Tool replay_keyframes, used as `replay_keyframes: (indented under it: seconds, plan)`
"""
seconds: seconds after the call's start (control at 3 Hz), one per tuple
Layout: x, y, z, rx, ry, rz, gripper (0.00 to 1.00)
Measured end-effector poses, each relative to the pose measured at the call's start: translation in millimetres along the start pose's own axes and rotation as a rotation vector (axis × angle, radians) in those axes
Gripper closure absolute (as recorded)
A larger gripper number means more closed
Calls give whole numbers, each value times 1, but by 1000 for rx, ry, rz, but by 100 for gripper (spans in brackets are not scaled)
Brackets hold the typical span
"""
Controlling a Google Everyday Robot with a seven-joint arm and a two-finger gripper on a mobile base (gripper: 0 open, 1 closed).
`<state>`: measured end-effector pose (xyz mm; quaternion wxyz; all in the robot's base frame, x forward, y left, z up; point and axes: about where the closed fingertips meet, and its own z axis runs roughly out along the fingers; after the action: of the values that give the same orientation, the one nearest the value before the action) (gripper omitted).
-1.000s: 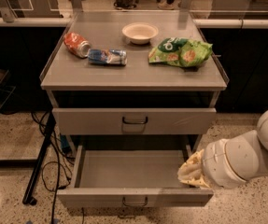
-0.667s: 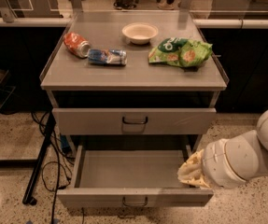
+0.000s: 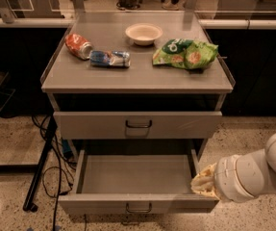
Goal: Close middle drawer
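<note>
Speckled flooring surrounds a grey cabinet (image 3: 137, 78) whose middle drawer (image 3: 135, 174) stands pulled fully out and empty. The gripper (image 3: 204, 181) sits at the drawer's right front corner, seemingly placed to push it in; the gripper is closed.

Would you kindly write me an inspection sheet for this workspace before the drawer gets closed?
Surface: grey cabinet top, side rims raised.
Job's things: middle drawer pulled out, nothing seen inside.
Clutter: red can, blue container, both lying; white bowl; green chip bag.
Grippers: gripper at the drawer's right front corner.
Cables: black cables on floor, left of cabinet.
Surroundings: upper drawer above; speckled floor.
</note>
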<state>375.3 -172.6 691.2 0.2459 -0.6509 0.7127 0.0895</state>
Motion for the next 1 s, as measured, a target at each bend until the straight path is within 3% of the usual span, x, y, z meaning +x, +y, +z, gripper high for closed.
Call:
replay_keyframes:
  seconds: [0.33, 0.67, 1.0]
  plan:
    - [43, -7, 22, 47, -18, 19, 100]
    - [71, -13, 48, 63, -74, 20, 100]
    - [68, -7, 88, 9, -156, 4, 100]
